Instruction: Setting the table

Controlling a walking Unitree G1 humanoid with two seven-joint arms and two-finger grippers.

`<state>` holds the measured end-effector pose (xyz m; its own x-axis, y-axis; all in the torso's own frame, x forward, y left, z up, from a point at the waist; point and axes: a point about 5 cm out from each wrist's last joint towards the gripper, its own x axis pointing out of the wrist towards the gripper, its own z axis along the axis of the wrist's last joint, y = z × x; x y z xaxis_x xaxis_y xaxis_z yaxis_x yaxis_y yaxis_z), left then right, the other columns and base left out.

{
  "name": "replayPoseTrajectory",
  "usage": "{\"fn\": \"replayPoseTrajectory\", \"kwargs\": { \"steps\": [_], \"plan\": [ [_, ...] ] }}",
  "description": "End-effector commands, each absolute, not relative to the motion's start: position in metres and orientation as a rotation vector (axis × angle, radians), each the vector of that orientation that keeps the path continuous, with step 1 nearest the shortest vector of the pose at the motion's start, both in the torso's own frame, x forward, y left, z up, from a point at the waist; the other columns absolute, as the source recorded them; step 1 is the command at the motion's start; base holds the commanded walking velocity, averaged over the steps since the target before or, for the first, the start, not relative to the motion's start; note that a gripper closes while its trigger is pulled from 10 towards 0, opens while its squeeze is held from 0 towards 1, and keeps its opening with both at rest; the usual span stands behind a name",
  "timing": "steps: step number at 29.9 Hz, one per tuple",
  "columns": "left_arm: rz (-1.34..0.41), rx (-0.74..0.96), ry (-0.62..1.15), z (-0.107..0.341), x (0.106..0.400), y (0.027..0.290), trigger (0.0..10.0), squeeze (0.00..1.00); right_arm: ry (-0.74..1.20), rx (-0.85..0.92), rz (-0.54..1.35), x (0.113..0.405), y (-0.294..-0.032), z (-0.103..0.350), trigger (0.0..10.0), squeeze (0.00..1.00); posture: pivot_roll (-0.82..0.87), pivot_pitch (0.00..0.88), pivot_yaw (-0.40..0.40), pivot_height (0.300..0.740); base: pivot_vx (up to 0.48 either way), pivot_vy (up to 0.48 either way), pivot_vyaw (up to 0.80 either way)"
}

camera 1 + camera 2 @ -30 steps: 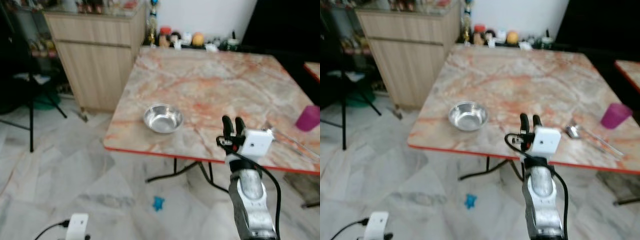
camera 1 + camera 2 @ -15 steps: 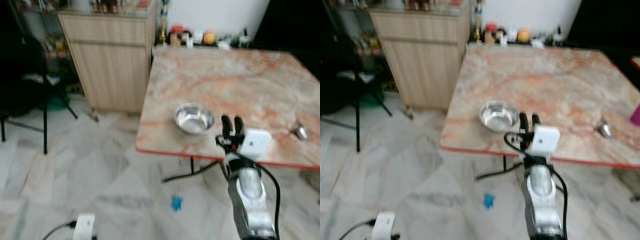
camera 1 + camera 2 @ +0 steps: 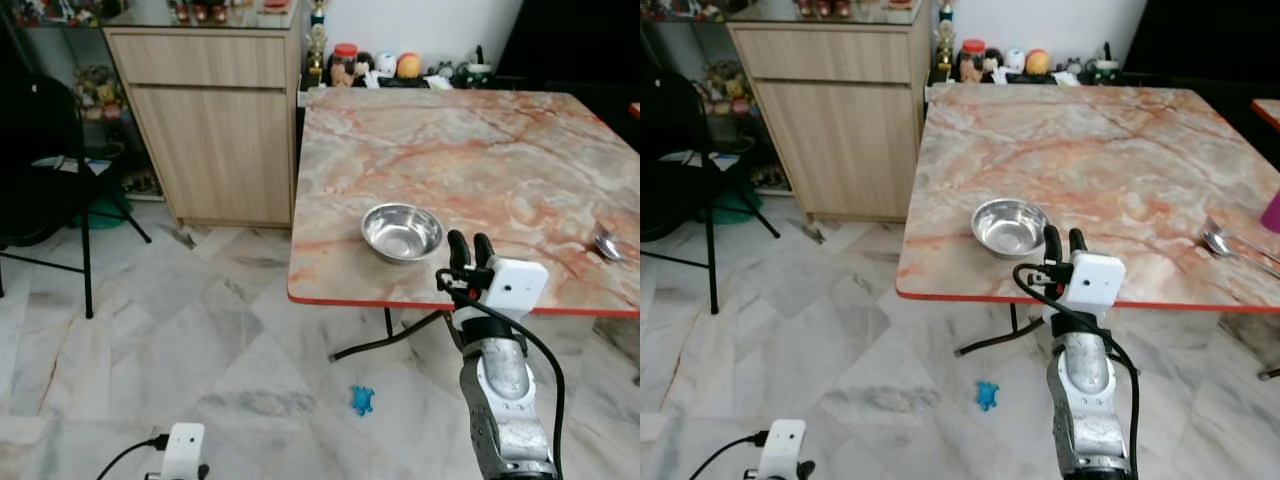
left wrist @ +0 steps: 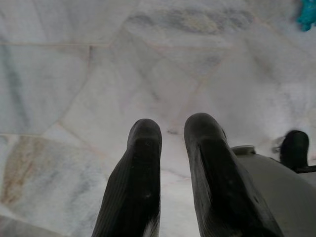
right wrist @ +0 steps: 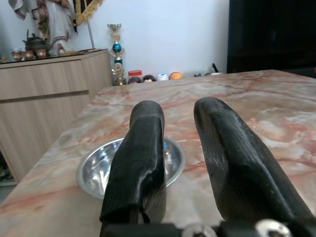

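A steel bowl (image 3: 402,231) stands near the front edge of the marble table (image 3: 450,130), close to its front left corner. My right gripper (image 3: 470,245) is raised just before the table edge, a little right of the bowl, open and empty. In the right wrist view its fingers (image 5: 143,148) point over the bowl (image 5: 98,168). A spoon (image 3: 1225,243) lies at the table's right side, and a purple cup (image 3: 1273,212) shows at the frame's edge. My left gripper (image 4: 171,128) hangs idle over the marble floor, fingers slightly apart.
A wooden cabinet (image 3: 215,120) stands left of the table, with a black chair (image 3: 40,160) further left. Jars and small items (image 3: 390,68) line the table's far edge. On the floor lies a blue toy (image 3: 362,400).
The camera has swung left, so the table and bowl sit further right in the picture and the purple cup is out of the left eye view. My right gripper holds the same pose.
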<state>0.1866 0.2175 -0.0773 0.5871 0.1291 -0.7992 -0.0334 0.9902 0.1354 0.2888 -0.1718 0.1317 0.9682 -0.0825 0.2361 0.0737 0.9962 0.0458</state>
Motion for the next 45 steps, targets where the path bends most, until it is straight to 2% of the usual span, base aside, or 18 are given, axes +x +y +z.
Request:
{"fn": "replayPoseTrajectory", "kwargs": {
  "steps": [1, 24, 31, 32, 33, 34, 45],
  "plan": [
    [0.096, 0.113, 0.960, -0.080, 0.179, 0.223, 10.0, 0.00, -0.237, 0.042, -0.087, 0.289, -0.174, 0.132, 10.0, 0.00, 0.06, 0.000, -0.015, 0.740, 0.300, 0.000, 0.00],
    [0.085, 0.115, 0.953, -0.079, 0.182, 0.219, 10.0, 0.00, -0.219, 0.045, -0.081, 0.289, -0.172, 0.129, 10.0, 0.00, 0.06, 0.000, -0.016, 0.740, 0.324, 0.000, 0.00],
    [0.084, 0.116, 0.950, -0.079, 0.182, 0.218, 10.0, 0.00, -0.190, 0.055, -0.102, 0.286, -0.175, 0.123, 10.0, 0.00, 0.06, 0.000, -0.018, 0.740, 0.000, 0.000, 0.00],
    [0.081, 0.118, 0.951, -0.079, 0.182, 0.218, 10.0, 0.00, -0.174, 0.078, -0.115, 0.284, -0.176, 0.120, 10.0, 0.58, 0.05, 0.000, -0.018, 0.740, 0.000, 0.000, 0.00],
    [0.080, 0.119, 0.952, -0.079, 0.182, 0.218, 10.0, 0.00, -0.168, 0.085, -0.121, 0.284, -0.177, 0.119, 10.0, 0.58, 0.05, 0.000, -0.018, 0.740, 0.000, 0.000, 0.00],
    [0.078, 0.123, 0.954, -0.079, 0.183, 0.217, 10.0, 0.00, -0.147, 0.109, -0.139, 0.281, -0.179, 0.116, 10.0, 1.00, 0.06, 0.000, -0.019, 0.740, 0.000, 0.000, 0.00],
    [0.090, 0.133, 0.951, -0.079, 0.184, 0.218, 10.0, 0.00, -0.098, 0.344, -0.267, 0.270, -0.200, 0.108, 10.0, 1.00, 0.05, 0.000, -0.019, 0.740, 0.000, 0.000, 0.00]
  ]
}}
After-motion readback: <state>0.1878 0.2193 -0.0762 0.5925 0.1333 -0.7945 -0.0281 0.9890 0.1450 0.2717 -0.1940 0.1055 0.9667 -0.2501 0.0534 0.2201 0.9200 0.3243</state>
